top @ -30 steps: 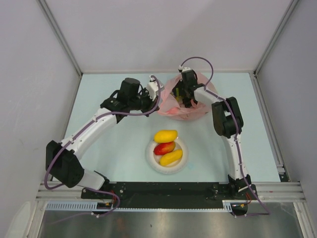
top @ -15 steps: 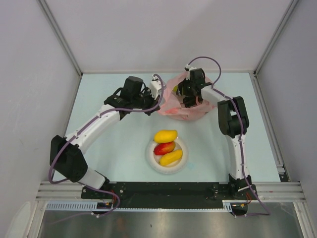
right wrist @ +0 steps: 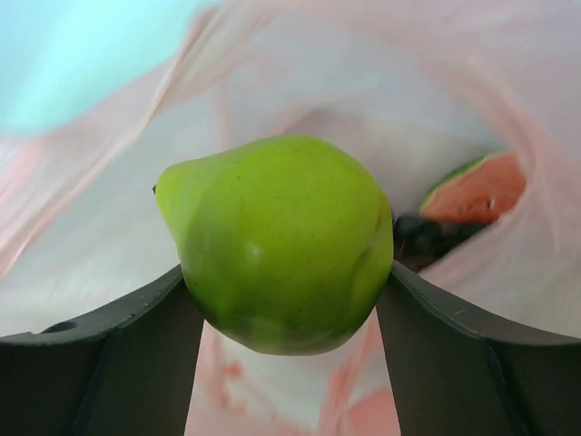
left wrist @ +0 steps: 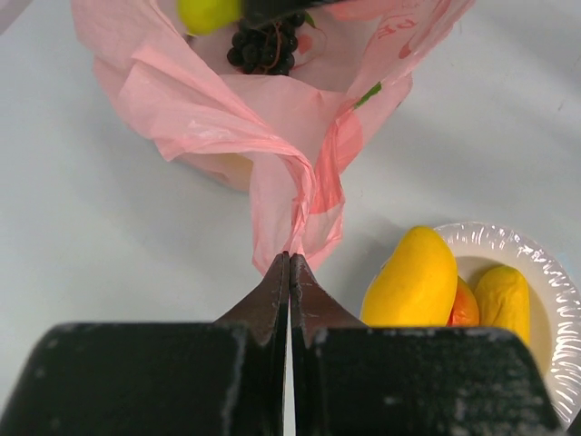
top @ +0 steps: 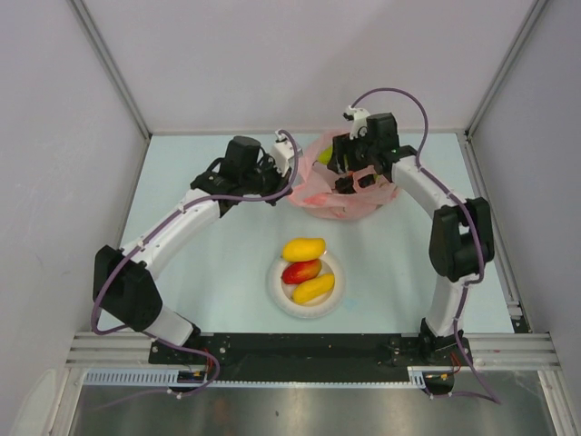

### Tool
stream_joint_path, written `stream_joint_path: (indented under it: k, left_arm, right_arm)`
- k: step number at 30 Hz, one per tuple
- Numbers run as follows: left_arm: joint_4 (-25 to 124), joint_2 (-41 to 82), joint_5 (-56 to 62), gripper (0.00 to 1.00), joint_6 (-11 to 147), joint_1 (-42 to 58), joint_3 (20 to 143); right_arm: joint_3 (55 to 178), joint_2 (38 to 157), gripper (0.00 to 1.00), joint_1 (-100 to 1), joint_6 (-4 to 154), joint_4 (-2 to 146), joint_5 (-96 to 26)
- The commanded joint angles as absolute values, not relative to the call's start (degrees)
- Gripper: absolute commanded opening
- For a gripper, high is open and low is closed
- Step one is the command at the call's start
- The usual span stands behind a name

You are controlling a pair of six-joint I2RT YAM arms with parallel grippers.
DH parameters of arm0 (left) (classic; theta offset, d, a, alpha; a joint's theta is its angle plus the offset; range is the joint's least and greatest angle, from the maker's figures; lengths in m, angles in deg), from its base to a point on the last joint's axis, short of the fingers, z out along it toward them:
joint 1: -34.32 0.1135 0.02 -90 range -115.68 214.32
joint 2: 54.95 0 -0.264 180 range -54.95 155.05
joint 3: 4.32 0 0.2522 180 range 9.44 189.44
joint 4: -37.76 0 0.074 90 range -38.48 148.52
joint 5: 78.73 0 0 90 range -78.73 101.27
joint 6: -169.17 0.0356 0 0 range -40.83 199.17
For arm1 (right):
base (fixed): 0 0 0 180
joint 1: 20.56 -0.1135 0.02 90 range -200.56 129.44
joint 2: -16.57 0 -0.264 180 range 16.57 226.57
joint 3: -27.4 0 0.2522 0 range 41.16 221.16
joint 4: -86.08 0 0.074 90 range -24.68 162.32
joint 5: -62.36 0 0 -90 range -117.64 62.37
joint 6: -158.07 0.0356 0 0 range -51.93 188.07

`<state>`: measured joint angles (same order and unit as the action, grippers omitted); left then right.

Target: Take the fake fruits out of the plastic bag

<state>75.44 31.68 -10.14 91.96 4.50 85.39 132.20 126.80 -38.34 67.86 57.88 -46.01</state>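
The pink plastic bag [top: 338, 198] lies at the back of the table. My left gripper [top: 294, 182] is shut on its twisted handle [left wrist: 304, 213], fingertips pressed together at the plastic. My right gripper [top: 348, 168] is inside the bag's mouth, shut on a green pear [right wrist: 281, 241], which also shows in the top view [top: 324, 156]. Inside the bag I see a watermelon slice [right wrist: 477, 186] and a dark grape bunch [left wrist: 268, 45]. A yellow-orange mango [top: 303, 248], a red mango [top: 301, 271] and a yellow piece [top: 314, 288] lie in the white bowl [top: 275, 292].
The bowl stands in the middle of the table, in front of the bag. Grey walls close in the left, back and right sides. The arm bases and a black rail run along the near edge.
My right gripper has risen inside the bag's mouth and shifted right with the green pear; its elbow has swung outward to the right. My left gripper still holds the handle.
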Motion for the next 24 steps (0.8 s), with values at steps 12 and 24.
stream_joint_path:
  k: [12,24]
  left_arm:
    - [71.74,32.15,-9.83,0.0,89.89,5.85,88.19]
    - [71.56,29.16,-9.04,0.0,90.59,5.93,84.69]
  right_arm:
    - [120.89,105.07,0.28,-43.39,12.8,15.3,-63.33]
    - [117.62,113.33,0.28,-54.74,4.52,15.2,-54.71]
